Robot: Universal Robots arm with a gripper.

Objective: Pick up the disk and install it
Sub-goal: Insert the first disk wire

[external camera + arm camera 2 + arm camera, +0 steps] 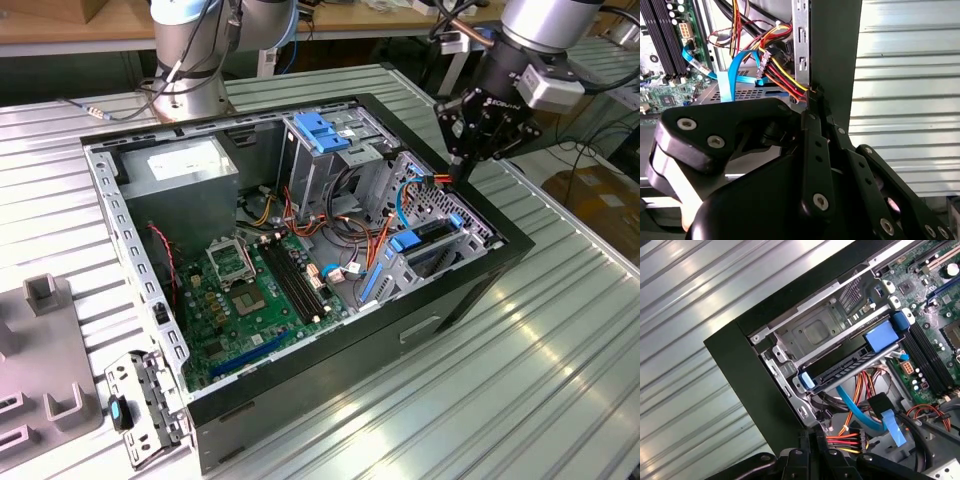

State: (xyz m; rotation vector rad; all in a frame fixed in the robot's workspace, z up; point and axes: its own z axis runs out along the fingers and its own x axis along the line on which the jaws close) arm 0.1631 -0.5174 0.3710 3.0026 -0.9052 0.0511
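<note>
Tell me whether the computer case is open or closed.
Open: the computer case has no side panel on, so the motherboard and cables lie exposed in the exterior view.

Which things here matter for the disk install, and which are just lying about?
Job in hand:
tool, shut, at the case edge
disk with blue rails, sitting in the drive bay

Lying about:
grey blocks
loose metal bracket
power-supply box

A ribbed metal table carries the open computer case (lid off).
</note>
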